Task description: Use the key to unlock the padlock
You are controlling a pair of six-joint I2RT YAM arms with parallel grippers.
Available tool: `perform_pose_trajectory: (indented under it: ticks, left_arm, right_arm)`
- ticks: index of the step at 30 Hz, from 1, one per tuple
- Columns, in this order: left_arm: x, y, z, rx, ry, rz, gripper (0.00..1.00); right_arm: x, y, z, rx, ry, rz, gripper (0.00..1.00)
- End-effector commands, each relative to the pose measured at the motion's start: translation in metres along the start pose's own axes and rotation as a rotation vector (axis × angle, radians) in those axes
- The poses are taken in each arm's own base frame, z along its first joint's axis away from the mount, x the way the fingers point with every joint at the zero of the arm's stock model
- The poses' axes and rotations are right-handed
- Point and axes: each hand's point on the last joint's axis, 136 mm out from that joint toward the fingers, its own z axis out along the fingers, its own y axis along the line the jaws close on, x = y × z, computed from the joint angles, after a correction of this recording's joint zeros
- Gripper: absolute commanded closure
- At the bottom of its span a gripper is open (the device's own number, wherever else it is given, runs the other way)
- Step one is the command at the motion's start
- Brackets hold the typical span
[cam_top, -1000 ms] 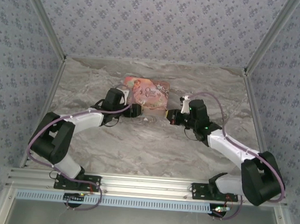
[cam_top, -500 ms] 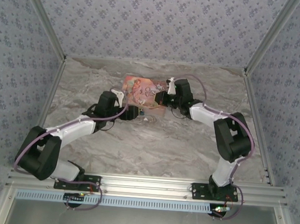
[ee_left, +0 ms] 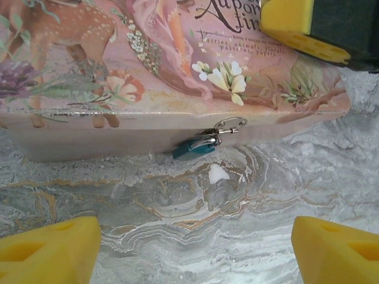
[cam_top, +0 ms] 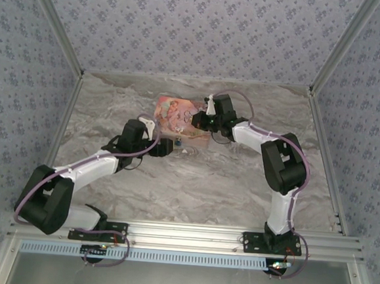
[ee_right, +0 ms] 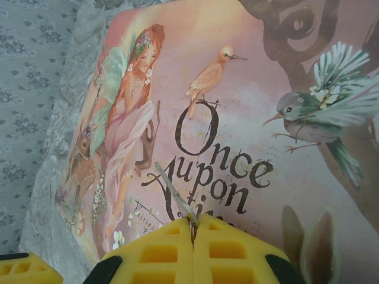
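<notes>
The padlock point(ee_left: 194, 146), with a teal body and a thin silvery shackle, hangs from the clasp on the front wall of the pink illustrated box point(ee_left: 118, 71). My left gripper point(ee_left: 195, 248) is low over the marble just in front of it, open, with nothing between its yellow fingers point(ee_left: 50, 248). From above, the left gripper point(cam_top: 170, 146) sits at the box's point(cam_top: 177, 109) front edge. My right gripper point(ee_right: 193, 223) hovers over the box lid point(ee_right: 266, 89), shut on the key point(ee_right: 176, 192), whose thin blade sticks out past the pads. The right gripper point(cam_top: 195, 121) is above the lid's right half.
The box lies at the back middle of the marble table point(cam_top: 193, 188). A small white chip point(ee_left: 218, 173) marks the marble under the padlock. Patterned walls point(cam_top: 37, 71) close in the left, right and back sides.
My right arm has swung left from beside the box's front right corner to above the lid, still holding the key. The left arm has moved only slightly, and its gripper stays open at the box front.
</notes>
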Motion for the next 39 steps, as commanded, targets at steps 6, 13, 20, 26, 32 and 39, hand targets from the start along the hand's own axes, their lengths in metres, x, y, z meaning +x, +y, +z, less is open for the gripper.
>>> perform_pose_trajectory:
  ticks: [6, 13, 20, 26, 32, 39]
  left_arm:
    - [-0.005, -0.006, -0.007, 0.032, -0.036, 0.063, 0.16]
    - [0.001, -0.013, -0.004, 0.087, -0.035, 0.102, 0.16]
    - [0.009, -0.003, 0.011, 0.058, -0.040, 0.139, 0.22]
    - [0.018, 0.007, 0.022, -0.011, -0.038, 0.190, 0.25]
    - [0.028, 0.010, 0.030, -0.041, -0.027, 0.218, 0.28]
    - [0.034, 0.013, 0.038, -0.055, -0.017, 0.219, 0.32]
  right_arm:
    - [0.094, -0.043, 0.016, 0.177, 0.242, 0.133, 1.00]
    - [0.119, -0.042, 0.012, 0.189, 0.268, 0.155, 1.00]
    - [0.119, -0.036, 0.008, 0.192, 0.247, 0.151, 1.00]
    - [0.118, -0.037, 0.008, 0.198, 0.243, 0.151, 1.00]
    - [0.117, -0.034, 0.011, 0.197, 0.238, 0.149, 1.00]
    - [0.119, -0.033, 0.015, 0.200, 0.244, 0.146, 1.00]
